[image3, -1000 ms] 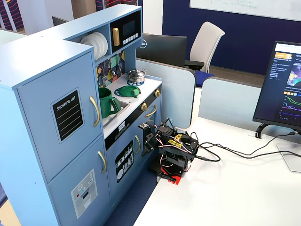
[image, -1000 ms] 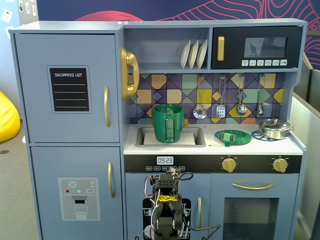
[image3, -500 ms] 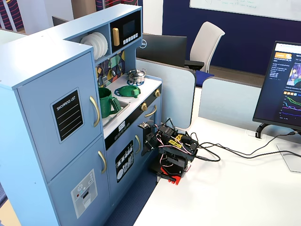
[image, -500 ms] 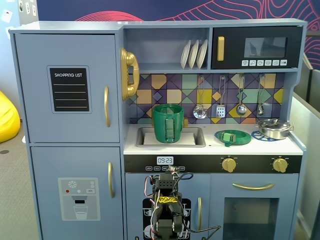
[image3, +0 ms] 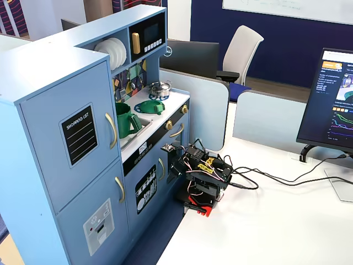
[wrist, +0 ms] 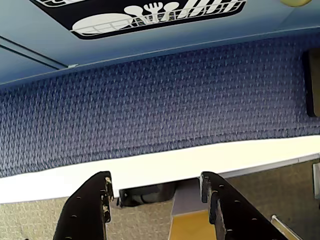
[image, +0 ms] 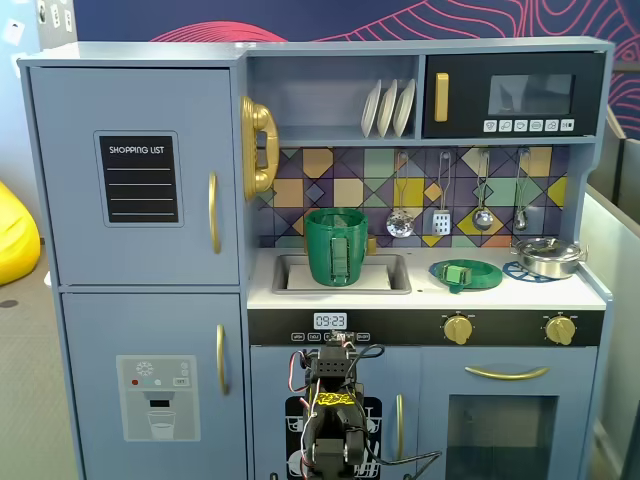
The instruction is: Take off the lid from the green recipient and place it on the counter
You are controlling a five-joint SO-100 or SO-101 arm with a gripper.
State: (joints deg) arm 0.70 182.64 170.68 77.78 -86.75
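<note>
The arm (image3: 201,176) is sitting folded low on the white table in front of the toy kitchen (image: 130,100), well below the worktop, and nothing of the task is in its grip. In the wrist view the fingers (wrist: 87,210) are standing apart with only carpet and the table edge showing between them, so they are released and holding nothing. The green pot (image: 336,246) is standing upright in the sink (image: 385,272) with its mouth open, and the green lid (image: 466,274) is lying flat on the kitchen bench (image: 560,292) just to the right of the sink in a fixed view, between the sink and the steel pan (image: 547,257). Judging from that, the lid is already off and set down, and the arm is resting at its folded pose; from this distance I cannot be sure whether the lid is lying knob-up. If anything is left, it is only for the arm to keep clear of the worktop.
</note>
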